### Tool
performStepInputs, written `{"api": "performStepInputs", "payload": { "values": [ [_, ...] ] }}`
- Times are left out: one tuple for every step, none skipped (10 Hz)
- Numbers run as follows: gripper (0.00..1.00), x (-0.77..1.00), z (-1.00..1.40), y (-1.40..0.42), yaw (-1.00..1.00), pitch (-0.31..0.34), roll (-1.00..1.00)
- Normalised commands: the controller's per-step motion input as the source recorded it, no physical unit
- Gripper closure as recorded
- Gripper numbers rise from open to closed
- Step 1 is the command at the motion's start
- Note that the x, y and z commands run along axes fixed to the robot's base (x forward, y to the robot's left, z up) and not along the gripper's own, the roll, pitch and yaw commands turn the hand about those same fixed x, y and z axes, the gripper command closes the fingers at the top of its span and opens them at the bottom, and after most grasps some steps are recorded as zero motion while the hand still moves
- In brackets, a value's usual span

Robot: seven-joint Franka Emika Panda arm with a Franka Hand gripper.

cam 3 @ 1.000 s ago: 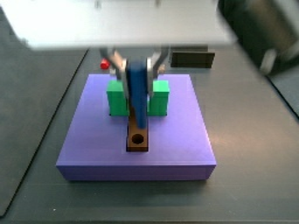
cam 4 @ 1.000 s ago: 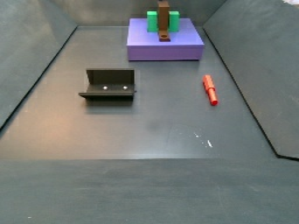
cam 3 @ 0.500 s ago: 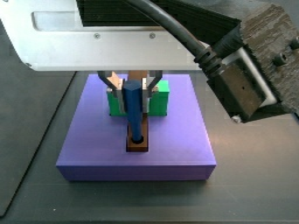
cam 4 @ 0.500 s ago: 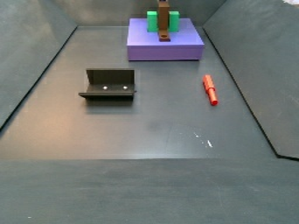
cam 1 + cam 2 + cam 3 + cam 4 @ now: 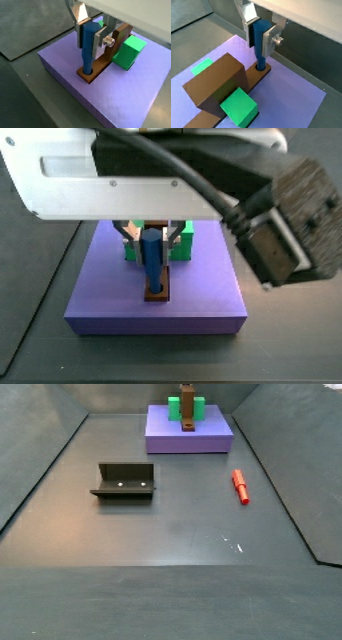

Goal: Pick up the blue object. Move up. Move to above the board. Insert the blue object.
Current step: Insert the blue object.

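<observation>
A: Where is the pincer (image 5: 93, 31) now?

B: It hangs over the purple slab (image 5: 60, 70), which sits at the far edge of the bench (image 5: 174, 524). Its silver fingers (image 5: 102, 39) are closed on the blue object (image 5: 87, 44) and hold it upright. In both wrist views the lower end of the peg stands in the round hole at the end of the board (image 5: 218, 87), or just at its mouth (how deep it sits cannot be seen).

A: And the green blocks?

B: One green block (image 5: 128, 51) is on each side of the board, further along it and apart from the peg. The red stick (image 5: 241, 485) lies near the right edge of the bench, and the fixture (image 5: 124, 480) stands toward the left; both are well apart from the work.

A: What could go wrong from here?

B: Probably the insertion is nearly done. If the peg is a little tilted when the arm presses down, it may jam on the rim of the hole. If the fingers open before it is seated, it may lean or fall over. A sideways move on leaving could also pull it out.
</observation>
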Motion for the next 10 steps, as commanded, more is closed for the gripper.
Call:
{"api": "performStepInputs", "payload": {
  "values": [
    [1.00,0.00,-0.20,0.06,0.04,-0.034,-0.05],
    [1.00,0.00,-0.26,0.01,0.07,-0.047,-0.05],
    [1.00,0.00,-0.32,0.00,0.08,-0.049,-0.05],
    [1.00,0.07,-0.55,-0.05,0.13,-0.120,-0.11],
    [1.00,0.29,-0.55,-0.03,0.11,-0.111,-0.13],
    [1.00,0.14,-0.49,0.00,0.10,-0.049,-0.04],
    [1.00,0.07,-0.46,0.07,0.08,-0.006,0.00],
    [1.00,0.25,-0.17,0.16,0.00,0.023,0.12],
    [1.00,0.22,0.00,0.14,0.00,0.156,0.29],
    [1.00,0.00,-0.05,0.00,0.00,0.171,0.50]
  ]
}}
